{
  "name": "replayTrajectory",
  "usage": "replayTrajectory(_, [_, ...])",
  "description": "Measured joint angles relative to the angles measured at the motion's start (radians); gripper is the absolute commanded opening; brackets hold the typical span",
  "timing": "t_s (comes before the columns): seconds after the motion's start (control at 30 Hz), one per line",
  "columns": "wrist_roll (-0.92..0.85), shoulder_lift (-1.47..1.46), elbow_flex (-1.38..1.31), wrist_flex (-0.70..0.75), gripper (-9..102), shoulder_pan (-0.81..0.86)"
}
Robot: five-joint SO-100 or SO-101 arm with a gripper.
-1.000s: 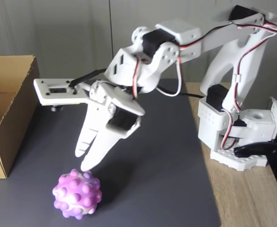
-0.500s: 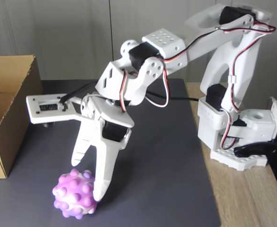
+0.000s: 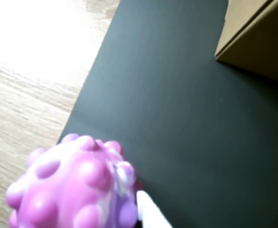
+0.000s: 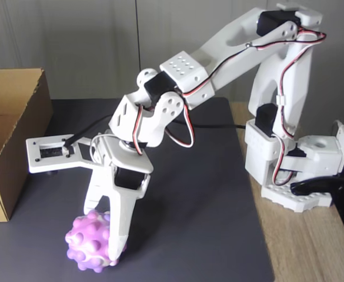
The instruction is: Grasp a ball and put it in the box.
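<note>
The knobbly pink, purple and white ball (image 4: 89, 247) lies on the dark mat near its front edge. My white gripper (image 4: 104, 231) has come down over it and stands open, one finger resting at the ball's top left and the longer one along its right side. In the wrist view the ball (image 3: 74, 187) is at the lower left, with one white fingertip (image 3: 150, 216) just to its right. The brown cardboard box (image 4: 10, 147) stands open-topped at the left of the fixed view; its corner (image 3: 257, 38) is at the wrist view's top right.
The dark mat (image 4: 195, 205) covers most of the table, with bare wood (image 4: 313, 247) to its right. The arm's white base (image 4: 295, 164) is bolted there. A stretch of mat separates the ball from the box.
The arm has lowered and reached forward. The gripper, nearly shut above the ball a second ago, opened and dropped so its fingers now straddle the ball. The ball has not moved.
</note>
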Motion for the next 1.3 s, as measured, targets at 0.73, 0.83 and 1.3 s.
replayTrajectory(0.73, [0.071, -0.133, -0.002, -0.061, 28, 0.021])
replayTrajectory(0.83, [0.077, -0.141, -0.002, -0.077, 26, 0.008])
replayTrajectory(1.3, [0.06, -0.078, 0.002, -0.08, 20, 0.025])
